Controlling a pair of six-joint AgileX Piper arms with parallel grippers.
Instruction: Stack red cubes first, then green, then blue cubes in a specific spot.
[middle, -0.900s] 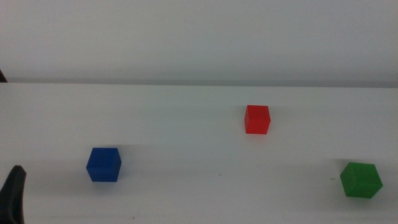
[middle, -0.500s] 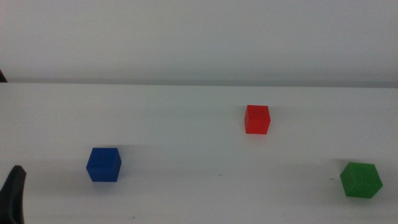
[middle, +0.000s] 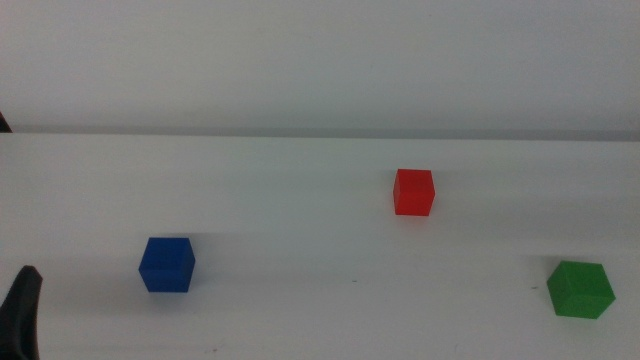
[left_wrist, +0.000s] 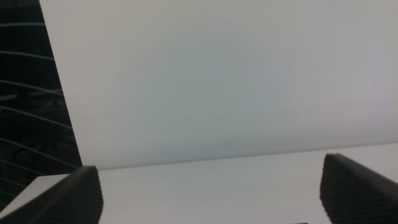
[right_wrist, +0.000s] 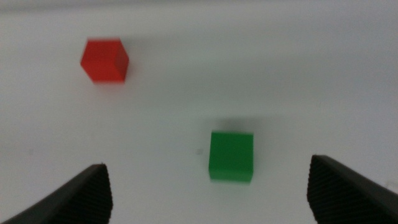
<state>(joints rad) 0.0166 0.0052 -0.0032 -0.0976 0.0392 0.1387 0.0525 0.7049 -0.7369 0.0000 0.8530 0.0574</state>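
Observation:
The red cube (middle: 413, 191) sits on the white table right of centre. The blue cube (middle: 166, 264) sits at the front left. The green cube (middle: 579, 288) sits at the front right. My left gripper (middle: 22, 310) shows only as a dark jaw at the bottom left corner, left of the blue cube; in its wrist view (left_wrist: 211, 193) the jaws stand wide apart and empty, with no cube in sight. My right gripper (right_wrist: 208, 193) is out of the middle view; its jaws are open and empty, with the green cube (right_wrist: 231, 155) just ahead between them and the red cube (right_wrist: 104, 60) farther off.
The white tabletop (middle: 300, 230) ends at a far edge against a pale wall (middle: 320, 60). A dark area with curved lines (left_wrist: 25, 112) lies beyond the table's side in the left wrist view.

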